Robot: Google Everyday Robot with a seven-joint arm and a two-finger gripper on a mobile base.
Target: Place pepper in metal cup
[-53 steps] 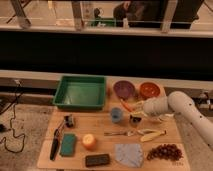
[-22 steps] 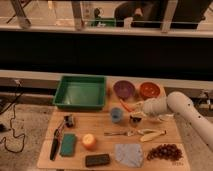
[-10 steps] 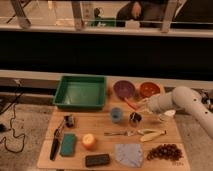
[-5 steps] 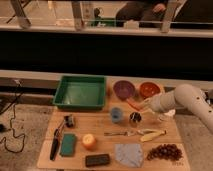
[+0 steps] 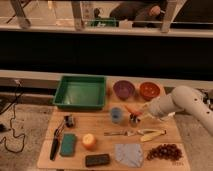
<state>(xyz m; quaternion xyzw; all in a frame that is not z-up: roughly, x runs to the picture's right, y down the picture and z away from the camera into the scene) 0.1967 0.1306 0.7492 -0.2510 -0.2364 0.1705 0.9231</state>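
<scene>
Gripper (image 5: 139, 114): over metal cup (image 5: 133, 120), jaws closed on pepper (image 5: 130, 109).
Danger: pepper is tilted and may miss the cup and fall on the table (image 5: 91, 123).

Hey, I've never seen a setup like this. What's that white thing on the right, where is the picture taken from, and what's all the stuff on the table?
That's a robot arm reaching in from the right; the gripper at its tip is its hand. There's one camera, looking down at the table from in front. The gripper is over the metal cup, and the orange-red pepper seems to sit at its tip, just above that cup. Also there: a blue cup, green tray, purple bowl, orange bowl, banana-like piece, grapes, grey cloth and green sponge.
</scene>
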